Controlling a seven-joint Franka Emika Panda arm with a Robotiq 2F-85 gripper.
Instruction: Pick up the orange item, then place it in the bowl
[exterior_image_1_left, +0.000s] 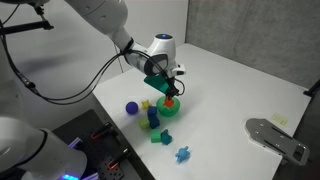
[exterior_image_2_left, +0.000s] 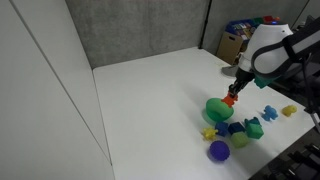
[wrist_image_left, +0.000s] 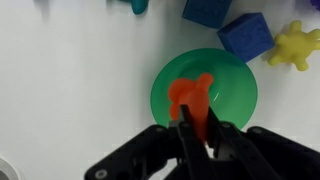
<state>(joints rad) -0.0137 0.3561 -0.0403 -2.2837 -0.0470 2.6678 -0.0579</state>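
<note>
The orange item (wrist_image_left: 190, 100) is a small orange-red lumpy piece held between my gripper's fingers (wrist_image_left: 198, 130). It hangs over the bright-green bowl (wrist_image_left: 235, 95), which lies right below in the wrist view. In both exterior views my gripper (exterior_image_1_left: 166, 91) (exterior_image_2_left: 233, 92) is just above the bowl (exterior_image_1_left: 168, 108) (exterior_image_2_left: 216, 108) with the orange item (exterior_image_1_left: 169, 100) (exterior_image_2_left: 229, 99) at its tips. The item does not touch the bowl's floor.
Two blue blocks (wrist_image_left: 245, 35) and a yellow toy piece (wrist_image_left: 290, 45) lie beside the bowl. A purple ball (exterior_image_1_left: 131, 107), a green block (exterior_image_1_left: 159, 138) and a blue toy piece (exterior_image_1_left: 183, 154) lie on the white table (exterior_image_1_left: 240, 90). A grey metal part (exterior_image_1_left: 275, 135) lies at one edge.
</note>
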